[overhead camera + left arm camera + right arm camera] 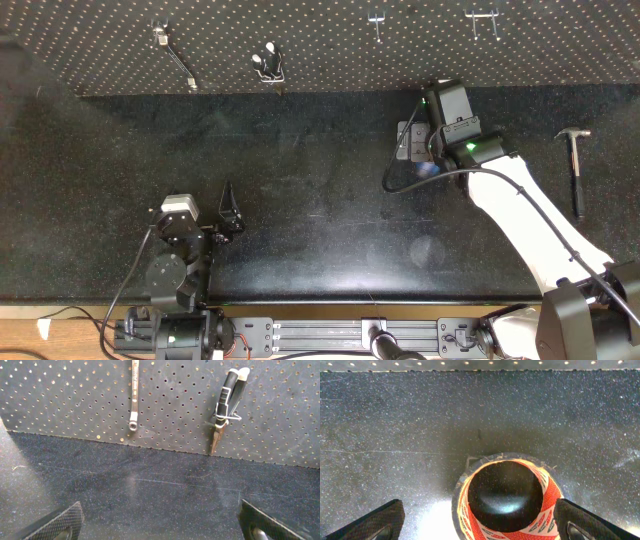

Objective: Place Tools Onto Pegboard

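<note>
A round tool (504, 497) with a black middle and a red-and-white ring lies on the dark mat, close to the foot of the pegboard (320, 40). My right gripper (482, 530) hangs over it, open, one finger on each side and not touching it. In the top view the right gripper (446, 106) is at the back right. A wrench (133, 395) and black-handled pliers (227, 402) hang on the pegboard. A hammer (575, 165) lies on the mat at the far right. My left gripper (228, 208) sits low at the front left, open and empty.
Two bare hooks (377, 20) (483, 20) stick out of the pegboard's right half. A grey flat item (408, 140) lies partly under the right arm. The black mat (320, 200) stretches between the two arms.
</note>
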{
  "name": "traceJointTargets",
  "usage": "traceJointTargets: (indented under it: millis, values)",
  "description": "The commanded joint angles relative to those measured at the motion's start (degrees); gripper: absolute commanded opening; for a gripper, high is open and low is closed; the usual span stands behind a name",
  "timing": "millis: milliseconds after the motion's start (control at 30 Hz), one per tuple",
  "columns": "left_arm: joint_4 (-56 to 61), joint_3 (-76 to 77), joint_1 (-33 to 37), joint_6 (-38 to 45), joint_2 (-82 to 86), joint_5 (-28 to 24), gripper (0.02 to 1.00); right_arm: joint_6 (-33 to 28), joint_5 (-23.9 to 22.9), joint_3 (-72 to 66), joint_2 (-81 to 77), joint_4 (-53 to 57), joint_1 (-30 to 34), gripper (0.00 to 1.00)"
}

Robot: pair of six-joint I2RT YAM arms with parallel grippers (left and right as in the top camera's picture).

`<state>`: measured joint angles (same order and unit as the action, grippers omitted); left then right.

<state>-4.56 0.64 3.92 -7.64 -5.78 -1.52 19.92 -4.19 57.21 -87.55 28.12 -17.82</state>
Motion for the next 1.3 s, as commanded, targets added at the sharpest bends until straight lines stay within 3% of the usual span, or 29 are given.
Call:
traceJointTargets:
  millis: [33, 633, 667, 733, 900, 1000, 1133, 1300]
  values:
    - [0.0, -0.3, -0.2, -0.5, 0.1, 0.5, 0.996, -1.8, 0.3, 1.2, -2.7, -1.0, -1.6, 0.976]
    - [0.0, -0.3, -0.2, -0.5, 0.1, 0.5, 0.996, 0.5, 0.3, 1.2, -7.6, 1.1, -2.4, 0.987]
    - [0.0, -0.3, -0.2, -0.5, 0.1, 0.5, 0.996, 0.6, 0.3, 1.2, -8.1, 1.1, -2.4, 0.945]
    - [0.0, -0.3, -0.2, -0.5, 0.1, 0.5, 0.996, 0.5, 0.3, 1.2, -8.3, 1.1, -2.4, 0.617]
    - [0.0, -0.3, -0.2, -0.5, 0.1, 0.5, 0.996, 0.5, 0.3, 1.2, -8.3, 0.9, -2.4, 0.110]
    - [0.0, -0.3, -0.2, -0.5, 0.1, 0.5, 0.996, 0.6, 1.1, 1.2, -8.2, 1.0, -2.4, 0.077]
    - [0.0, -0.3, -0.2, -0.5, 0.1, 0.5, 0.996, 1.3, 6.6, 1.2, -5.5, 1.3, -2.4, 0.073]
    - [0.0, -0.3, -0.2, -0.5, 0.1, 0.5, 0.996, 1.4, 6.4, 1.2, 10.5, 0.7, -2.5, 0.073]
